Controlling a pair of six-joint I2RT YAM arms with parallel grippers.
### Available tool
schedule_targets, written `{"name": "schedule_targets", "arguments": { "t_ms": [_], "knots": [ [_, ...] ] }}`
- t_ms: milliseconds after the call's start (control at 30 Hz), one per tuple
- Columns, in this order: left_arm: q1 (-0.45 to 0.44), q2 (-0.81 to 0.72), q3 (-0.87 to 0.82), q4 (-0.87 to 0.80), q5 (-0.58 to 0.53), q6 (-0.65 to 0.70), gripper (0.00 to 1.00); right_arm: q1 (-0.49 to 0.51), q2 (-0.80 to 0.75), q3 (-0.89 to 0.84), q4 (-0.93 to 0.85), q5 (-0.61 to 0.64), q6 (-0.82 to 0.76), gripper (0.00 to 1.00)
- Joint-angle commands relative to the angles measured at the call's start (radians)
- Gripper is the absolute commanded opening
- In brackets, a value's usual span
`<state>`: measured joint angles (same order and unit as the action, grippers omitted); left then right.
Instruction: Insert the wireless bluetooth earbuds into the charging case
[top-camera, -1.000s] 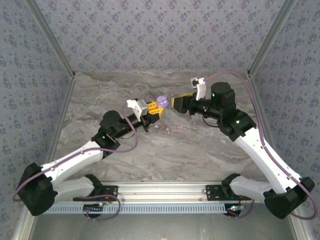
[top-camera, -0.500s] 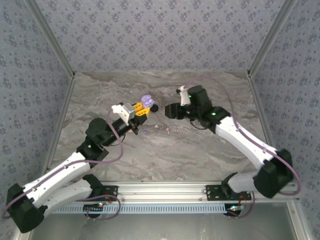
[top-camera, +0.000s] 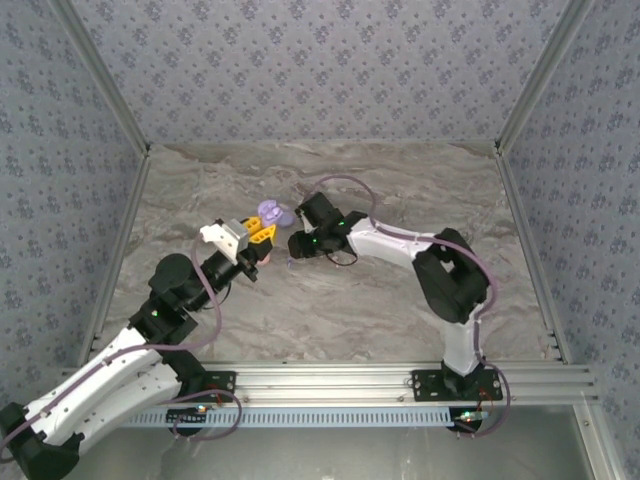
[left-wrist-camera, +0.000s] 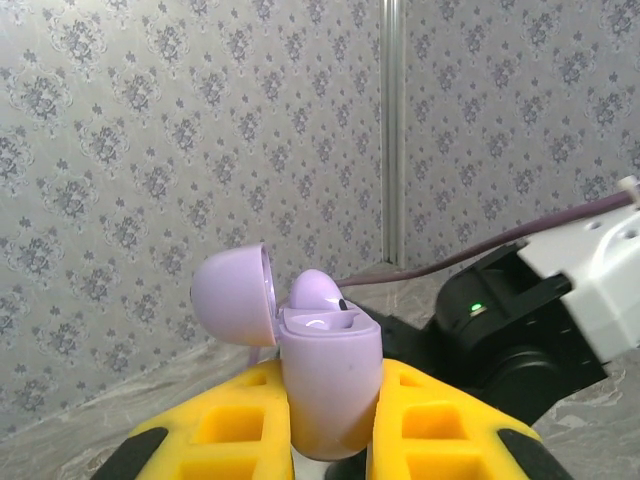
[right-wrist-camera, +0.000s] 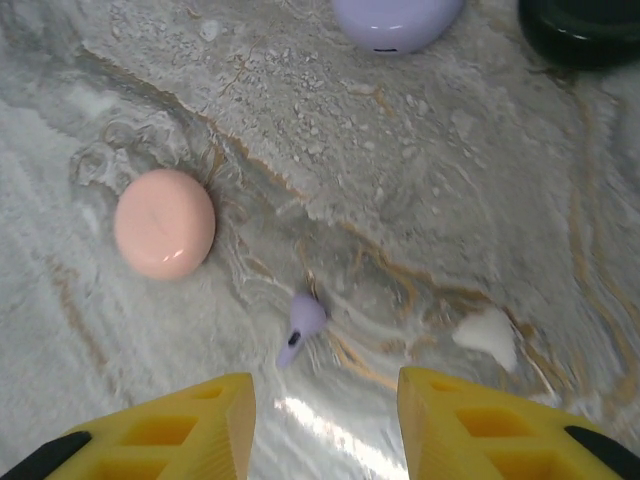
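Top view looks down; wrist views close, probably sharing the tabletop (top-camera: 350, 310)

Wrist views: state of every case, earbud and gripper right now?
lilac case: lid open, upright in the left gripper
seated earbud: in the lilac case
left gripper: shut on the lilac case
right gripper: open, empty, aimed at the loose lilac earbud
loose lilac earbud: lying on the table, untouched
white earbud: lying on the table
pink case: closed, on the table

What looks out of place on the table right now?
A lilac earbud lies loose on the table below the right hand, outside its open lilac case, which the left hand holds up. A white earbud lies loose nearby.
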<state>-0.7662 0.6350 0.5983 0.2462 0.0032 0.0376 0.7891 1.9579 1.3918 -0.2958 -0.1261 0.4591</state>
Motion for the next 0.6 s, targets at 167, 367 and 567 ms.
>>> {"name": "schedule_targets", "arguments": {
  "t_ms": [167, 367, 567],
  "knots": [
    [-0.005, -0.033, -0.002, -0.036, -0.025, 0.012, 0.00, 0.052, 0.150, 0.163, -0.103, 0.110, -0.045, 0.44],
    [-0.003, -0.031, -0.006, -0.029, -0.025, 0.013, 0.00, 0.071, 0.211, 0.227, -0.150, 0.141, -0.064, 0.43],
    [-0.004, -0.031, -0.009, -0.026, -0.026, 0.010, 0.00, 0.088, 0.259, 0.271, -0.191, 0.158, -0.079, 0.40]
  ]
}}
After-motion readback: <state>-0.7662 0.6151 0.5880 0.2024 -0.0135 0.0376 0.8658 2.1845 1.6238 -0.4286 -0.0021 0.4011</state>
